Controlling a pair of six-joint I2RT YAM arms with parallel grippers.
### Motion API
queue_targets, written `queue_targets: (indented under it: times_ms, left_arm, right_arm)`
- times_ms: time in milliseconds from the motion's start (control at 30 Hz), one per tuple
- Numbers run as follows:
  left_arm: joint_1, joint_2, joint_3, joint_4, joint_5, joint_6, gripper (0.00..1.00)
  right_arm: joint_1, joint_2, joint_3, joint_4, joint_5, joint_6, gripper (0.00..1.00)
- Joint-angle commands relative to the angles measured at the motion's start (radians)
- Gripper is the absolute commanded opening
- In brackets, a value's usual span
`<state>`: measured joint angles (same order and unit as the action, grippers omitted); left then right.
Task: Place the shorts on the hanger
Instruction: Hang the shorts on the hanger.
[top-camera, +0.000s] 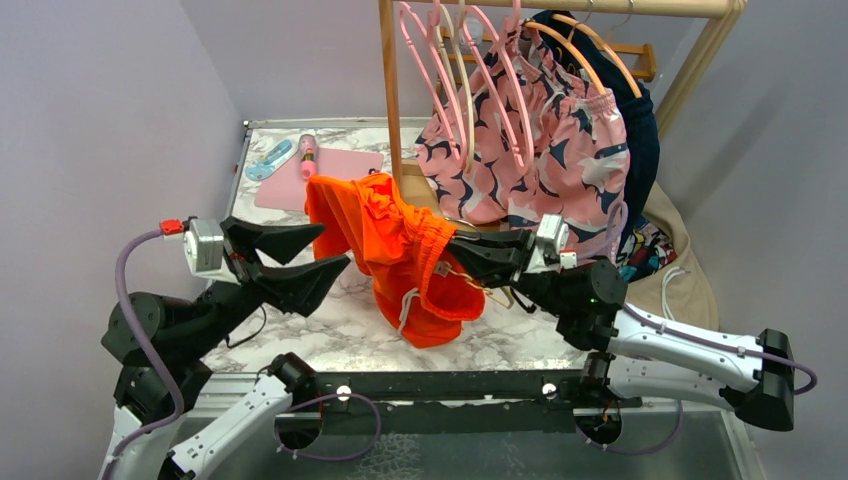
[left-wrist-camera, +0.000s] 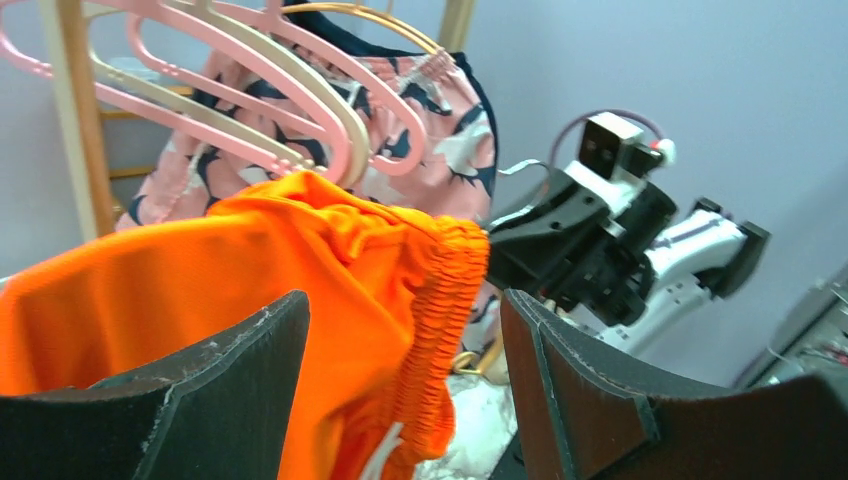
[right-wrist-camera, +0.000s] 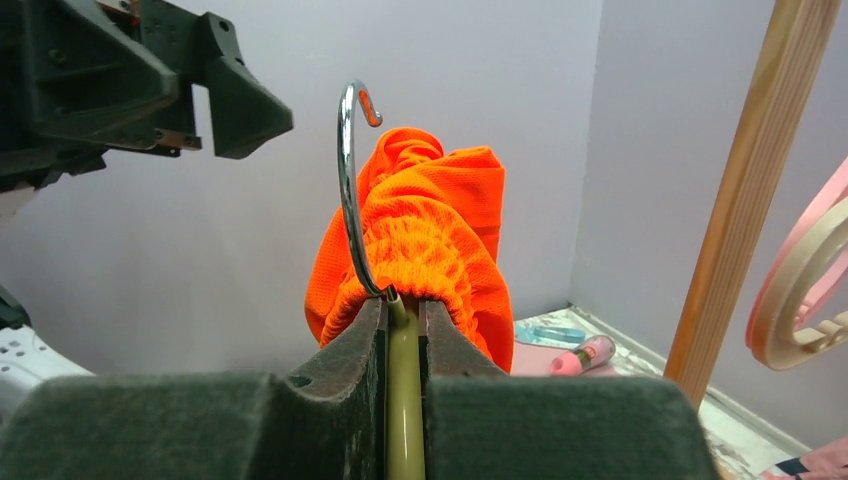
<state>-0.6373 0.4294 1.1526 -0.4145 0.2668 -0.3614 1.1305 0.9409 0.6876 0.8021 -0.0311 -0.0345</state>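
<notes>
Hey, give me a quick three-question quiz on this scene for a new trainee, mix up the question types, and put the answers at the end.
1. True or false: the left gripper is clamped shut on the shorts.
2. What does the right gripper hold between its fingers? A: a pink hanger. B: the pale-yellow hanger. C: the white drawstring.
3. Fill in: in the right wrist view, the hanger's metal ___ rises beside the shorts.

Key: 1 false, its jaws stand open. 2 B. 3 hook.
</notes>
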Motion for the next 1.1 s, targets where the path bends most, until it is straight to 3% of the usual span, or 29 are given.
queue_targets:
  times_ms: [0, 467, 533, 600, 767, 900, 1067]
  left_arm:
    - [-0.002, 0.084, 0.004, -0.038, -0.111, -0.011, 0.73]
    - [-0.002, 0.150, -0.126, 0.023, -0.102, -0.152, 0.72]
    - [-0.002, 0.159, -0.135, 0.024, -0.107, -0.152, 0.69]
    - [-0.002, 0.167, -0.145, 0.023, -0.121, -0.152, 0.58]
    - [-0.002, 0.171, -0.176, 0.020, -0.137, -0.152, 0.00]
    - [-0.003, 0.149, -0.185, 0.004, -0.146, -0.149, 0.00]
    - [-0.002, 0.095, -0.198, -0.023, -0.153, -0.145, 0.00]
  right_arm:
    - [-0.005, -0.077, -0.006, -0.016, -0.025, -0.043, 0.01]
    - [-0.005, -0.095, -0.012, -0.088, -0.035, -0.080, 0.01]
    - [-0.005, -0.090, -0.010, -0.096, -0.049, -0.086, 0.01]
    - [-0.005, -0.087, -0.006, -0.106, -0.063, -0.091, 0.01]
    - [-0.005, -0.089, -0.003, -0.137, -0.055, -0.108, 0.01]
    - [-0.005, -0.101, 0.007, -0.210, 0.005, -0.139, 0.01]
    - [-0.005, -0.115, 0.004, -0.274, 0.252, -0.154, 0.01]
